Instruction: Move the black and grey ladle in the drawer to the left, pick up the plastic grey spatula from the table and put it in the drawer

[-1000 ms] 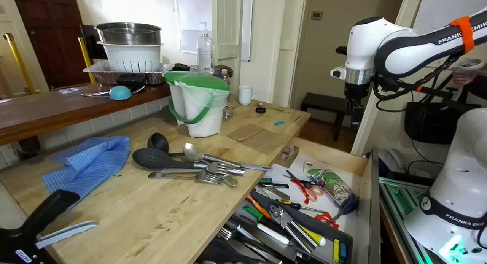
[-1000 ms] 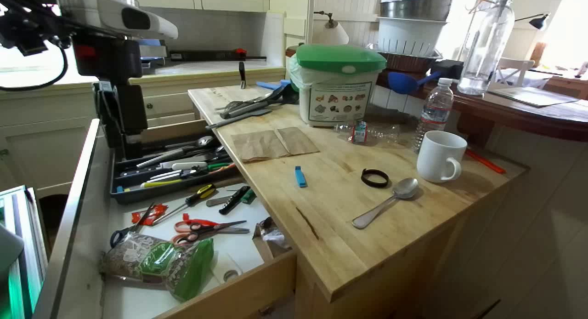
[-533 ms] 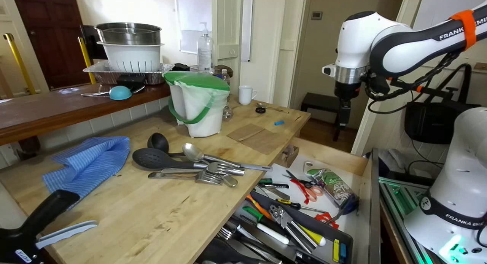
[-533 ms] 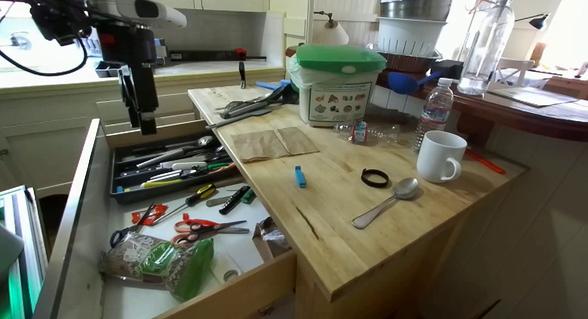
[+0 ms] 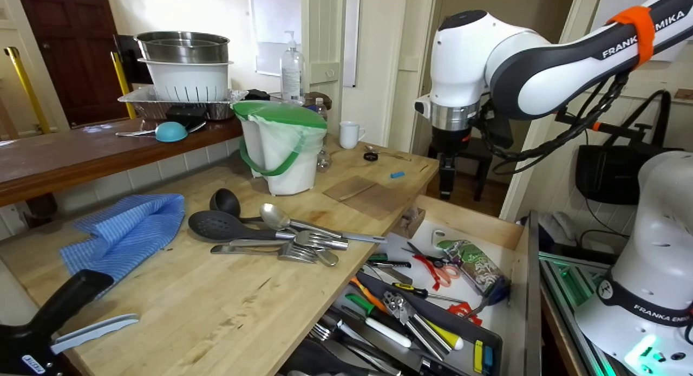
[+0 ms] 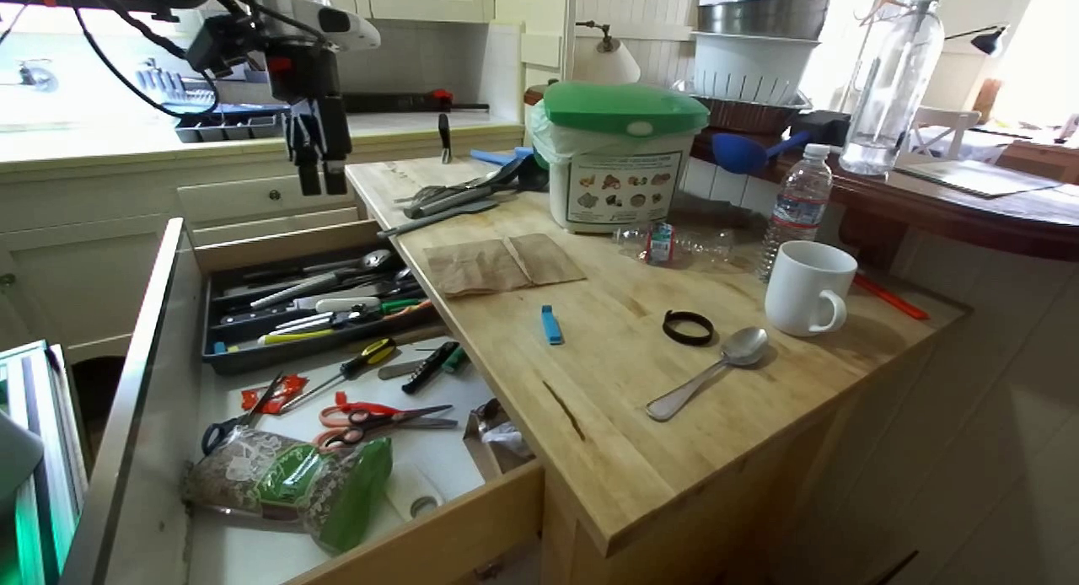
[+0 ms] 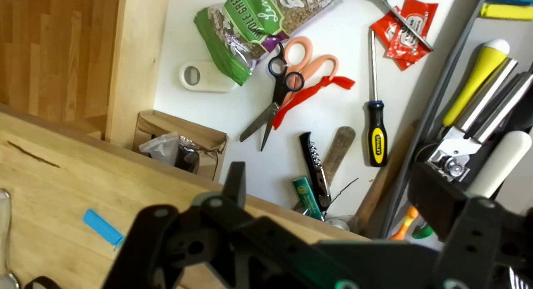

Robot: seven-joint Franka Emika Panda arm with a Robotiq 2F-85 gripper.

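Dark plastic, the probable spatula (image 5: pixel 233 231) lies left of centre in an exterior view, on the table (image 5: pixel 178 322), not yet in the drawer (image 5: pixel 482 222), the gripper (image 7: pixel 334 185) spread and empty, the probable ladle (image 6: pixel 297 288) perhaps shifted, perhaps not.

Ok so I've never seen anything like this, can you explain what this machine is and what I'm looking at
The white and black machine is a robot arm, ending in a gripper. Two views come from cameras standing outside it; the third comes from a camera on its wrist, looking down past the gripper. On the wooden table are a blue cloth, kitchen utensils, a white mug and a green-lidded bin. The open drawer holds a dark utensil tray, scissors and a screwdriver. The gripper is open, holding nothing.
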